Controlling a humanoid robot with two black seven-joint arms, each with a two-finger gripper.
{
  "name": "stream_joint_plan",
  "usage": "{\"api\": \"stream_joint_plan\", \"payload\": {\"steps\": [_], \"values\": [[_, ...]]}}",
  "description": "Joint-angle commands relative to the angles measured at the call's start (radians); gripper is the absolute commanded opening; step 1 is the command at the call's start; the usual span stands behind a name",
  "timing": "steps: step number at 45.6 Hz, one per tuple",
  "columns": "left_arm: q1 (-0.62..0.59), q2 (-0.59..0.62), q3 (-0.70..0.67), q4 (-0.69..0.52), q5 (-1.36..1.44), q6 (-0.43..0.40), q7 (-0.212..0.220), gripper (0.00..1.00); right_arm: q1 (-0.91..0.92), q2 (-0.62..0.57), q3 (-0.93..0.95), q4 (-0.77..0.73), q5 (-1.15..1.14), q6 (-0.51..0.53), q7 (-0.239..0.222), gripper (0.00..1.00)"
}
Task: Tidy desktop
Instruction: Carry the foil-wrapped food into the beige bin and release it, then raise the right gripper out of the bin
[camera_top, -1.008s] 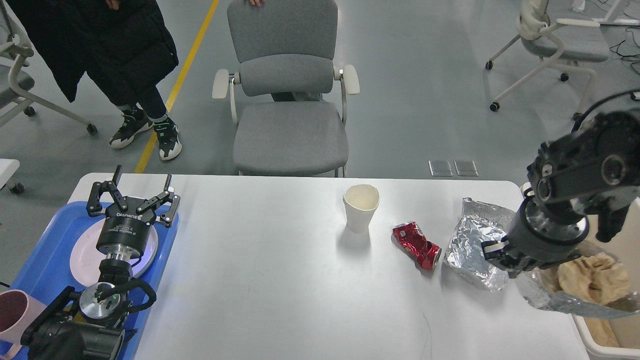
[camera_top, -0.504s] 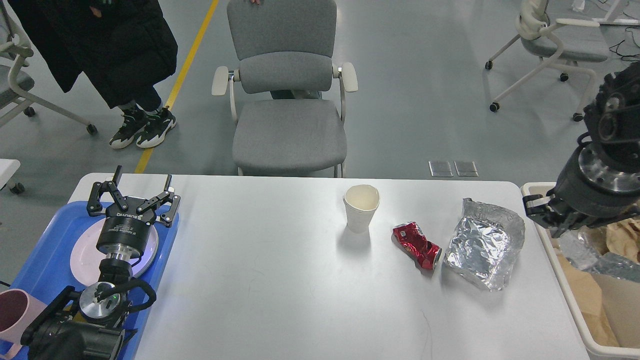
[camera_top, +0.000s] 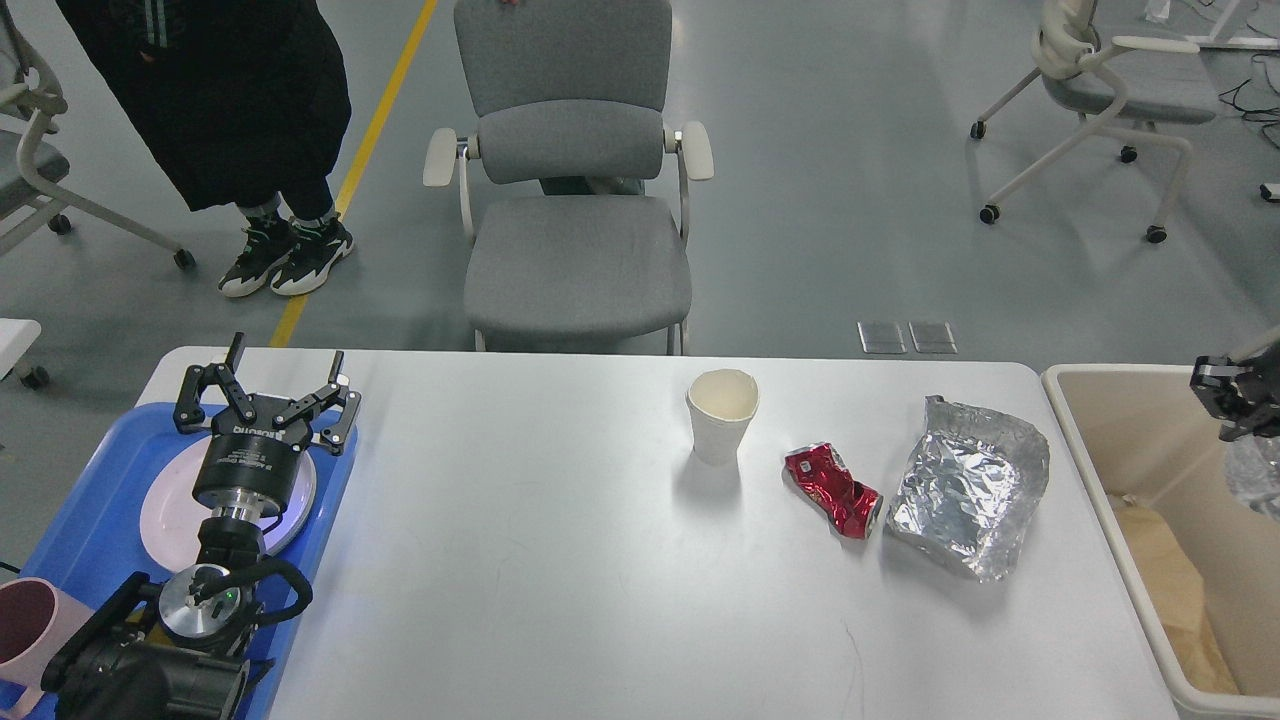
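The white desktop (camera_top: 560, 580) holds a white paper cup (camera_top: 722, 415), upright, a crushed red can (camera_top: 833, 490) lying to its right, and a crumpled foil wrapper (camera_top: 968, 488) beside the can. My left gripper (camera_top: 286, 353) is open and empty, over a pale plate (camera_top: 165, 515) on the blue tray (camera_top: 80, 530). My right gripper (camera_top: 1235, 398) is at the right edge of the view, over the beige bin (camera_top: 1130, 430). A bit of crumpled clear plastic (camera_top: 1255, 475) shows just below it. Its fingers cannot be told apart.
A pink mug (camera_top: 22, 625) stands at the tray's near left. Brown paper (camera_top: 1185, 590) lies in the bin. A grey office chair (camera_top: 578, 250) stands behind the table. A person in black (camera_top: 240, 100) stands at the back left.
My right arm has swung right and away from the foil wrapper, carrying the clear plastic over the bin, and is now mostly out of view. The left arm has not moved.
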Motion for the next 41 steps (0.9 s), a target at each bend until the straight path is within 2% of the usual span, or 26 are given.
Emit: {"api": "stream_joint_plan", "payload": {"steps": [1,9,15,21,27,40,41], "values": [[0.000,0.000,0.001,0.000,0.000,0.000,0.000,0.96,-0.287,-0.080,0.196,-0.236,-0.001,-0.011,0.001,0.00],[-0.002,0.000,-0.001,0.000,0.000,0.000,-0.002,0.96,-0.674,-0.054,0.439,-0.567,-0.013,-0.086,0.001,0.00],[0.000,0.000,-0.001,0.000,0.000,0.000,0.000,0.96,-0.939,0.104,0.528,-0.859,-0.012,-0.168,0.001,0.00],[-0.002,0.000,-0.001,0.000,0.000,0.000,0.000,0.96,-1.102,0.241,0.528,-1.032,-0.013,-0.256,-0.001,0.00],[-0.002,0.000,-0.001,0.000,0.000,0.000,0.000,0.96,-1.145,0.267,0.528,-1.048,-0.013,-0.327,-0.004,0.00],[0.000,0.000,0.001,0.000,0.000,0.000,0.000,0.96,-1.165,0.278,0.536,-1.045,-0.010,-0.336,-0.007,0.00],[0.000,0.000,-0.001,0.000,0.000,0.000,0.000,0.96,-1.170,0.276,0.534,-1.046,-0.010,-0.340,-0.006,0.03]]}}
